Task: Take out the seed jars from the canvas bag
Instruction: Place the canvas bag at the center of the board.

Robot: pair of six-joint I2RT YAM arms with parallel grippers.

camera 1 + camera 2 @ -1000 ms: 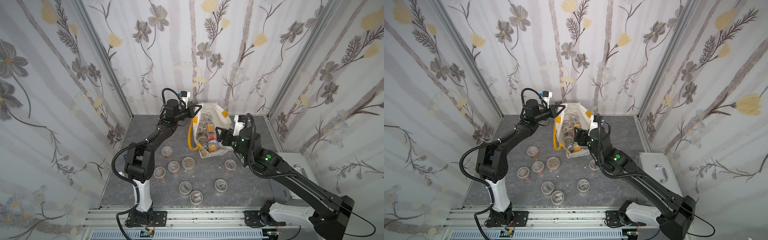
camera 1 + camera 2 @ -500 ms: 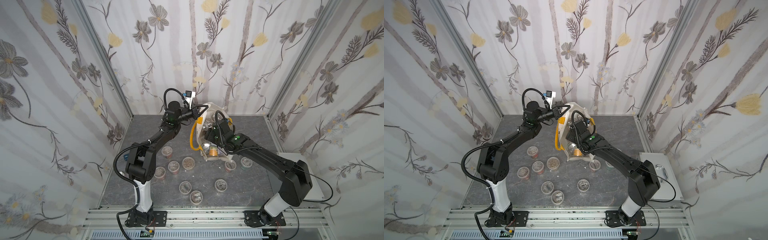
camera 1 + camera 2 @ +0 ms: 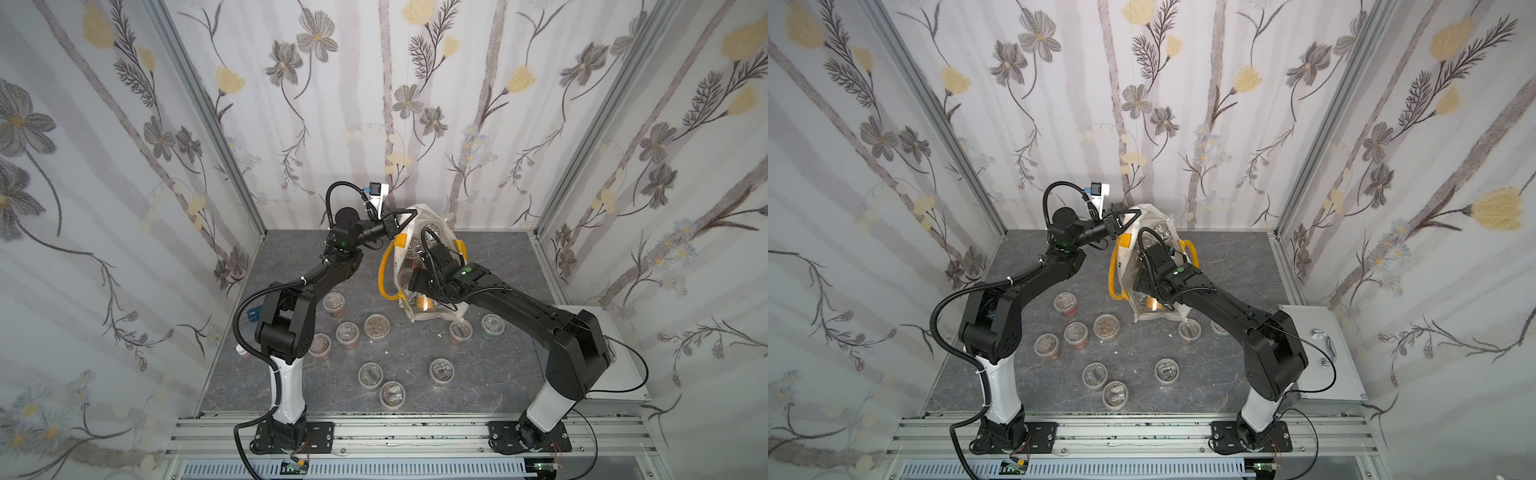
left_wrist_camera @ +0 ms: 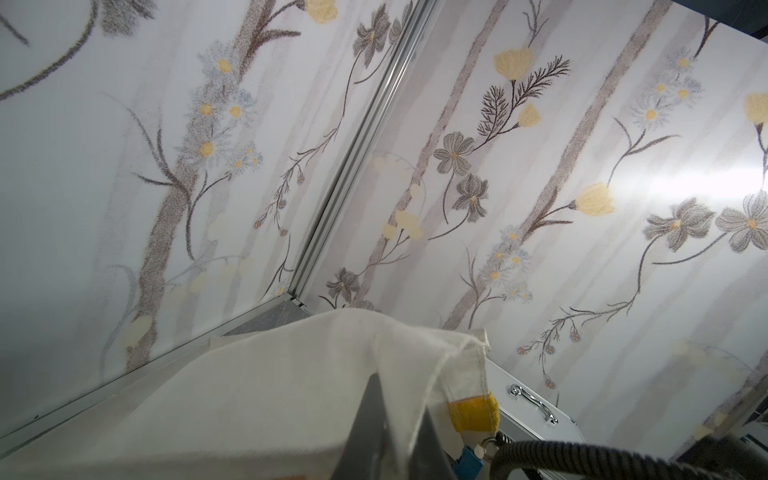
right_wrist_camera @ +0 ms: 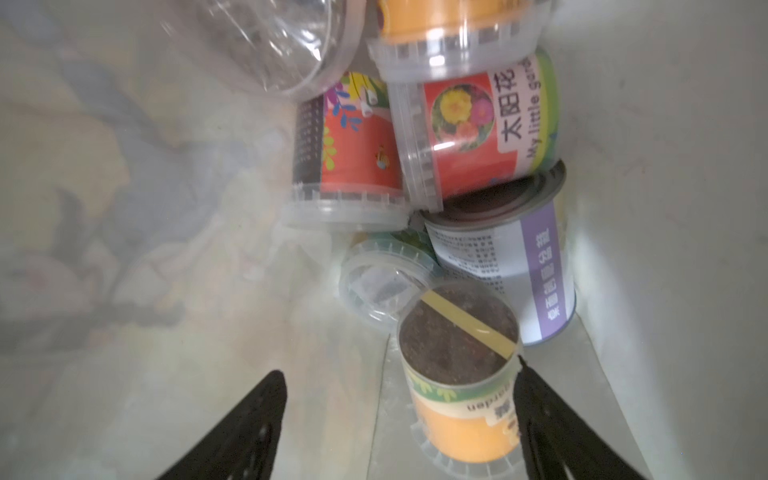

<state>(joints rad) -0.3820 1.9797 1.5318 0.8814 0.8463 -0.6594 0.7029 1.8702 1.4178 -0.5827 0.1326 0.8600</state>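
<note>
Seed jars [image 5: 469, 137] piled inside the canvas bag [image 3: 434, 316], wrist cam looking right in. Two red-label ones on their sides. An orange-band jar [image 5: 461, 399] sits nearest, clear lid, dark grainy fill showing thru. Behind it a green-rimmed jar [image 5: 382, 282] tipped over, plus a white/purple-label tin [image 5: 511, 266] & another orange one at the far end.

Right fingers [image 5: 249, 424] are down in the bag, spread wide, orange-band jar between them. Neither finger touches it yet, so no grip.

Bag stands at back-centre of the desk [image 3: 498, 257], mouth up, yellow handle [image 3: 384, 274] hanging down its left side. Left fingers [image 4: 374, 436] pressed together on the bag's rim cloth, holding that edge up.

Out on the desk, nine more seed jars upright in both top views. Seven are in a loose scatter front-left of the bag, two just beside its base on the right. Silver case [image 3: 1320, 357] sits at the desk's right edge.
</note>
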